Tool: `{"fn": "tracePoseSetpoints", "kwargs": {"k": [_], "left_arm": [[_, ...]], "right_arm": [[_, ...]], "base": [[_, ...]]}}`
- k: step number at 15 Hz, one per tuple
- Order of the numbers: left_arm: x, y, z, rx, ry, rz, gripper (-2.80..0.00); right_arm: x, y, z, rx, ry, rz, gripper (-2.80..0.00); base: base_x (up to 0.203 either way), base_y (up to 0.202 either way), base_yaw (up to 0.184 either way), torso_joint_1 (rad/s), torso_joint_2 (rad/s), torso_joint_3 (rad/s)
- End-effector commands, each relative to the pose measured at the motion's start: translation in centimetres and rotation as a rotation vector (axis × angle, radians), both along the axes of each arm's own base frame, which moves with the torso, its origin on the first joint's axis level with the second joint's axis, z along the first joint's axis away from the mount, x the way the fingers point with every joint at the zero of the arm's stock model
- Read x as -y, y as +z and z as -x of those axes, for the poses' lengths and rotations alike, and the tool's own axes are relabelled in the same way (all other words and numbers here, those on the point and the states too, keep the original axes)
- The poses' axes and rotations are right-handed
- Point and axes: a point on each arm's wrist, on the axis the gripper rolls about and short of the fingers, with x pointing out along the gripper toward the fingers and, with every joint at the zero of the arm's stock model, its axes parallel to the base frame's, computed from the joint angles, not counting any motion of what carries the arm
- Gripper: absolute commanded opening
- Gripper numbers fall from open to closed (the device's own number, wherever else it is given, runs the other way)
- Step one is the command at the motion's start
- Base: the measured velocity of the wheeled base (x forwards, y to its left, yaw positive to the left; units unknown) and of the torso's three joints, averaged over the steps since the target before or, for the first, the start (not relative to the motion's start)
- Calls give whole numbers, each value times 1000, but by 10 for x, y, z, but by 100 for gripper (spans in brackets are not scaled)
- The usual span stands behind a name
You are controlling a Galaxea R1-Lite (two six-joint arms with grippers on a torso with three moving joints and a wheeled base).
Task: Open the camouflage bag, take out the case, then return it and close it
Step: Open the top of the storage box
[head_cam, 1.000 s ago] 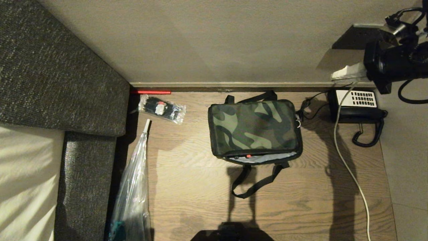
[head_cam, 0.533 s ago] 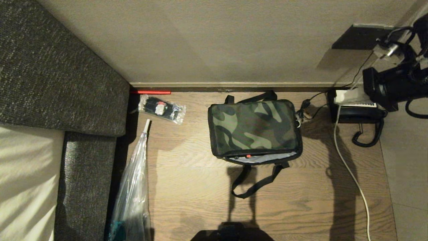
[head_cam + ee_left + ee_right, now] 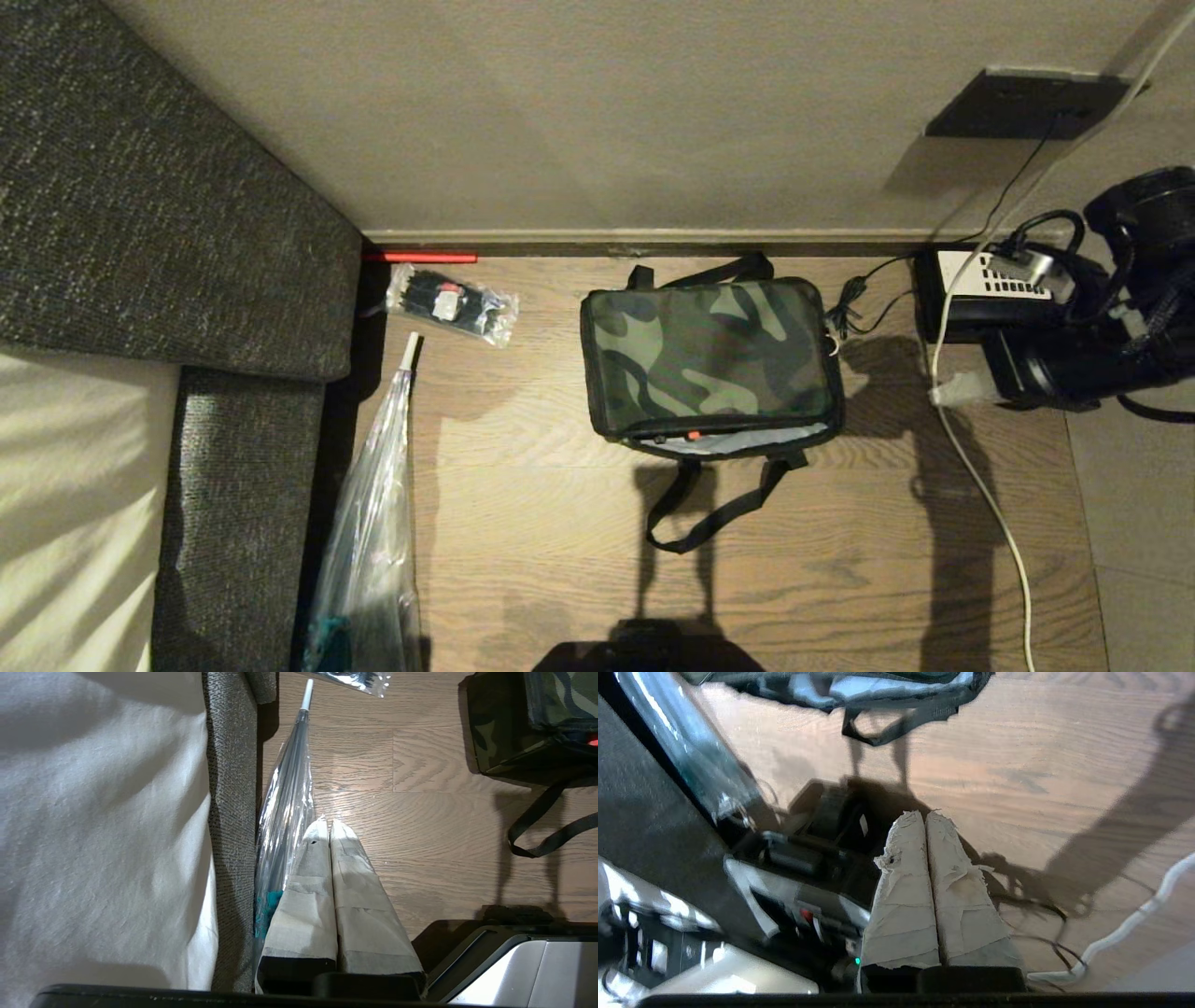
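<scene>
Looking down from the head cam, you've got the camouflage bag (image 3: 709, 359) sitting flat on the wood floor (image 3: 560, 523) near the middle, close to the wall, with its near edge gaping a bit so some silver lining and a red bit show. One strap handle (image 3: 709, 509) loops toward you. Your right gripper (image 3: 927, 821) hangs off to the right of the bag, well apart from it, just in front of the black telephone (image 3: 980, 294), and its taped fingers (image 3: 906, 858) are pressed together with nothing between them. Your left gripper (image 3: 329, 826) is parked well above the floor beside the sofa (image 3: 231, 812), next to the long clear plastic bag (image 3: 285, 807), its fingers together and empty too. Can't see the case anywhere.
</scene>
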Motion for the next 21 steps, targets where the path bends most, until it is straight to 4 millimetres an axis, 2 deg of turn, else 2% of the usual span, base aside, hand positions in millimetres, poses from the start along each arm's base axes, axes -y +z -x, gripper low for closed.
{"fn": "tracePoseSetpoints", "kwargs": {"k": [1, 5, 7, 9, 13, 16, 19, 21], "left_arm": [[0, 0, 0, -2, 0, -1, -280], [0, 0, 0, -2, 0, -1, -280], [0, 0, 0, -2, 0, -1, -280], [0, 0, 0, -2, 0, -1, -280], [0, 0, 0, -2, 0, -1, -280], [0, 0, 0, -2, 0, -1, -280], [0, 0, 0, -2, 0, -1, -280], [0, 0, 0, -2, 0, -1, -280]], "right_arm": [[0, -27, -23, 5, -44, -40, 0], [-1, -66, -63, -42, -89, -104, 0], [-1, -78, -79, -39, -135, -172, 0], [-4, -81, -95, -36, -145, -313, 0], [-7, -90, -115, -34, -160, -370, 0], [-16, -96, -128, -43, -154, -392, 0], [-28, -87, -136, -70, -185, -479, 0], [-34, -82, -135, -79, -162, -511, 0]], "base": [[0, 0, 0, 0, 0, 0], [0, 0, 0, 0, 0, 0], [0, 0, 0, 0, 0, 0], [0, 0, 0, 0, 0, 0], [0, 0, 0, 0, 0, 0], [0, 0, 0, 0, 0, 0], [0, 0, 0, 0, 0, 0], [0, 0, 0, 0, 0, 0]]}}
